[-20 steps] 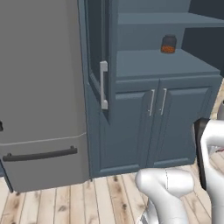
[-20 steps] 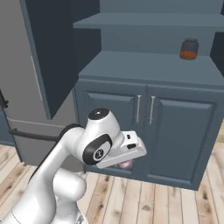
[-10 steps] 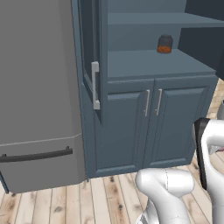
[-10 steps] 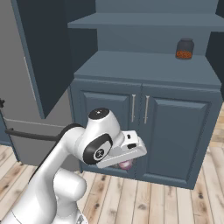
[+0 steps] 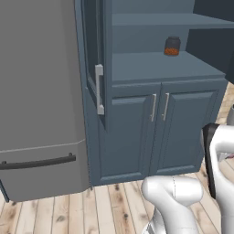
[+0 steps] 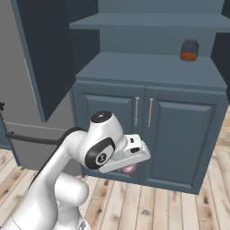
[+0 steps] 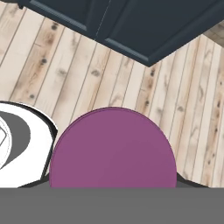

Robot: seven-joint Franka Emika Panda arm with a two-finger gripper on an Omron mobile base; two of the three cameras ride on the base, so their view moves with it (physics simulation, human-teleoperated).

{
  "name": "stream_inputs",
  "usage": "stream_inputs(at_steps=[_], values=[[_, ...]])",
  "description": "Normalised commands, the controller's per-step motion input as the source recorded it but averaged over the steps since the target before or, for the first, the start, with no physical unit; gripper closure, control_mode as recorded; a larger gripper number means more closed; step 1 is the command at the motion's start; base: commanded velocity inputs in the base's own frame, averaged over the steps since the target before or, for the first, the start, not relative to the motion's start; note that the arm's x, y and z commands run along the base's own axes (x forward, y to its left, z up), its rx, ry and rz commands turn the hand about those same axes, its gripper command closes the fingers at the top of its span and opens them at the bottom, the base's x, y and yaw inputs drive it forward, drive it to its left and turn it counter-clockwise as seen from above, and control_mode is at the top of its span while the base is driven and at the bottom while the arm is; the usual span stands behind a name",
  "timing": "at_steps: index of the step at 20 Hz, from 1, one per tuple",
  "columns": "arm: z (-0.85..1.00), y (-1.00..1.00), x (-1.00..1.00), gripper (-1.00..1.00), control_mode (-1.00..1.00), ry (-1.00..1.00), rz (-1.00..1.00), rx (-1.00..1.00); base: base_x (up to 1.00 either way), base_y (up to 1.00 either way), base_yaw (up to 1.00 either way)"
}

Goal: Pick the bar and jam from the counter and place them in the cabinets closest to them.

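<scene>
The jam (image 7: 113, 148) is a pink-magenta jar, and in the hand view it sits right in front of the camera and hides the fingertips. In the right base view my gripper (image 6: 130, 165) hangs low over the wooden floor, shut on the jam (image 6: 129, 170), which peeks out under the white hand. Ahead stand the dark blue-grey cabinets (image 6: 148, 72) with open shelves above paired doors (image 5: 157, 132) with slim silver handles. The bar and the counter are out of view.
A dark jar with orange contents (image 5: 172, 45) stands on the open shelf, also seen as the dark jar (image 6: 189, 49) from the right. A tall open cabinet door (image 5: 97, 77) juts out beside the grey fridge (image 5: 36, 91). Plank floor (image 6: 179, 211) lies before the cabinets.
The whole picture has shifted slightly, so the camera has moved relative to the cabinets. The gripper keeps the same pose with the jam in it.
</scene>
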Motion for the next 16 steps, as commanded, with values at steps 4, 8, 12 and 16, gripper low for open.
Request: stream_inputs(at_steps=[4, 8, 12, 16], values=[[0.00, 0.00, 0.00, 1.00, 1.00, 0.00, 0.00, 0.00, 0.20, -0.36, 0.00], [0.00, 0.00, 0.00, 1.00, 1.00, 0.00, 0.00, 0.00, 0.24, -0.41, 0.00], [0.00, 0.00, 0.00, 1.00, 1.00, 0.00, 0.00, 0.00, 0.24, -0.42, 0.00], [0.00, 0.00, 0.00, 1.00, 1.00, 0.00, 0.00, 0.00, 0.20, -0.43, 0.00]])
